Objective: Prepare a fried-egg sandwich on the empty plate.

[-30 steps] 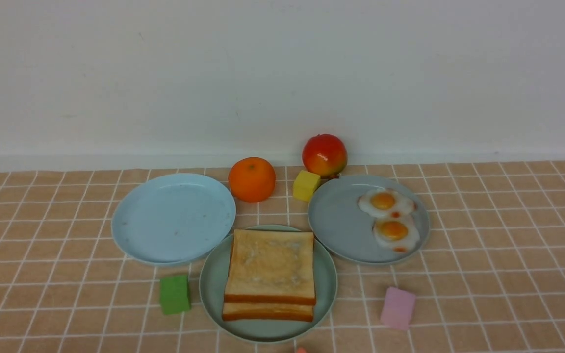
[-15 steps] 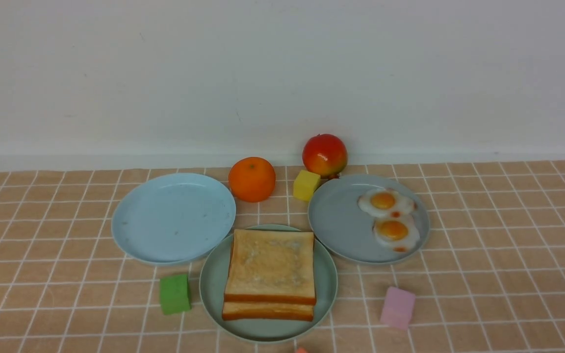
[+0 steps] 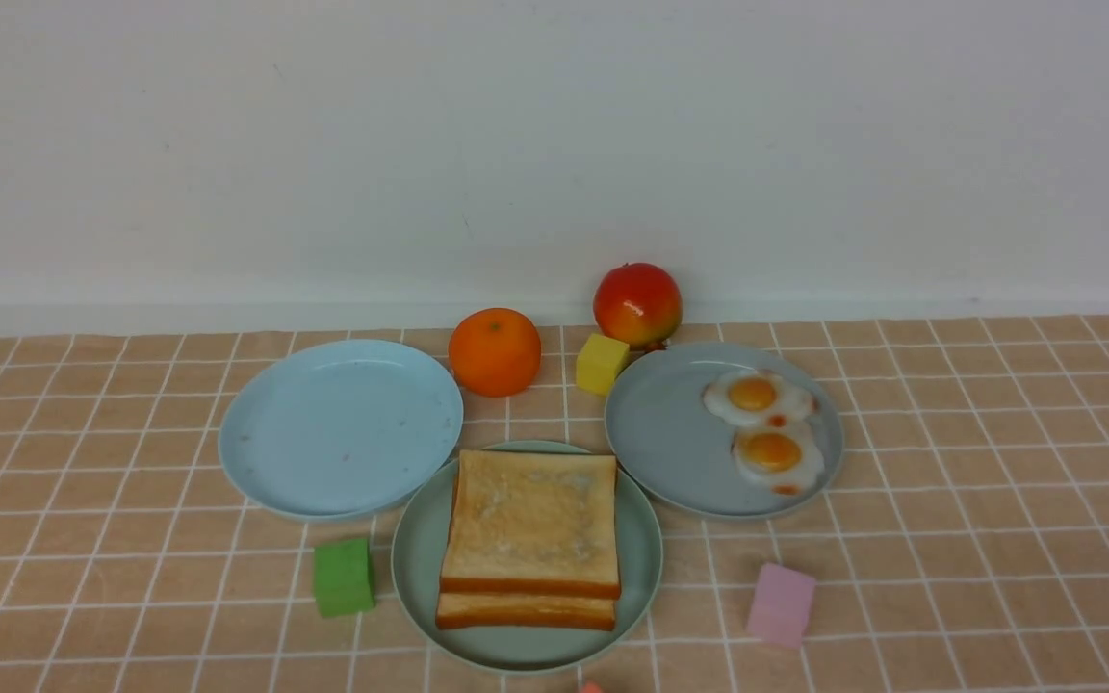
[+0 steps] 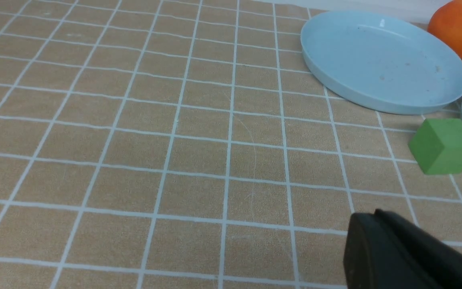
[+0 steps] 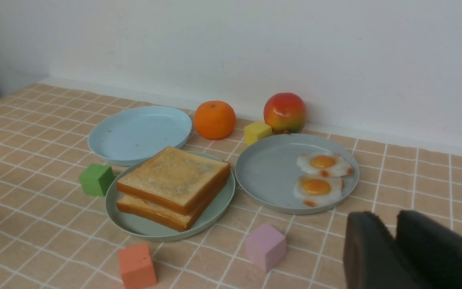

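Seeing mint-green plate (image 3: 636, 577) nearest the robot of 3, centred. Seeing pale-blue plate (image 3: 338, 433) beyond it to the left, grey-blue plate (image 3: 660, 433) beyond it to the right. Got 2 toast slices (image 3: 530, 520) stacked on the mint-green plate, top 1 set slightly back; can't tell what's between. Reading right gripper (image 5: 387, 218) as slightly open, holding nothing, well apart from toast and eggs. Reading left gripper (image 4: 369, 216) as shut, empty, well apart from the mint-green plate. Spotting red fruit (image 3: 638, 303) and orange (image 3: 495, 352) behind the plates. Counting 2 fried eggs (image 3: 768, 428) close together on the right part of the grey-blue plate. Also counting 4 cubes: green (image 3: 344, 577), pink (image 3: 782, 604), yellow (image 3: 602, 365), orange-red (image 5: 137, 265).
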Motion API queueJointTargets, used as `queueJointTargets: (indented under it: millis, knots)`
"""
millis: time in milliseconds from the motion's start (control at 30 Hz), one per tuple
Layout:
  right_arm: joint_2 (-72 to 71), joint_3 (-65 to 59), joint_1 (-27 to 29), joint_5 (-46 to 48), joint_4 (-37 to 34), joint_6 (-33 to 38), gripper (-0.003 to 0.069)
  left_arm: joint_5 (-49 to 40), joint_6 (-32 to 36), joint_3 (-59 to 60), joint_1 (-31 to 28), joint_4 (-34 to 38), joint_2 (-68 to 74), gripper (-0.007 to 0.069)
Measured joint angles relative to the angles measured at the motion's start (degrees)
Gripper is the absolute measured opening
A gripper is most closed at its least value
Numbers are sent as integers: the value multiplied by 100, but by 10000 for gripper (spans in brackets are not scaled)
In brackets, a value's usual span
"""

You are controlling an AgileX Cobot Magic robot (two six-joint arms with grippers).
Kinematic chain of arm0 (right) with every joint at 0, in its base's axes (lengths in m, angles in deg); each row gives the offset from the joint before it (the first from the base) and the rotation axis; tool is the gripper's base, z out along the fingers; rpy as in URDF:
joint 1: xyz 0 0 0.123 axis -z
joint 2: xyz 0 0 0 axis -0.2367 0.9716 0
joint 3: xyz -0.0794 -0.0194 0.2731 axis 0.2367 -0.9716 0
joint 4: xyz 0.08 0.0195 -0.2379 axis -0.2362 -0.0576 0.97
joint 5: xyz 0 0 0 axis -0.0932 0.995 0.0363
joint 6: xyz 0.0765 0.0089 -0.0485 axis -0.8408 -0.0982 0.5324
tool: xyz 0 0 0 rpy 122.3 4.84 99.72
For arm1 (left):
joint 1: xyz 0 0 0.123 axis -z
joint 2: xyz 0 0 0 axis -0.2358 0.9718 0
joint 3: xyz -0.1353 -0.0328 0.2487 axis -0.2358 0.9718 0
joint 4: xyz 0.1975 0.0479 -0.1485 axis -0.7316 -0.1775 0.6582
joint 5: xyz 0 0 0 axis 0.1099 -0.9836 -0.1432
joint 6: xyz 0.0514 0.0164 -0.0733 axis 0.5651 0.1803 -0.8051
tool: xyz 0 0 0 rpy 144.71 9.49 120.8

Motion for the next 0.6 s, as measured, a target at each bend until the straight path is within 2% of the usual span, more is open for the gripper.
queueJointTargets:
  millis: [400,600]
  knots:
    - [0,0,46,-7,0,0,146,0,0,0,0,0,0,11]
    - [-126,0,977,7,78,5,153,0,0,0,0,-6,0,17]
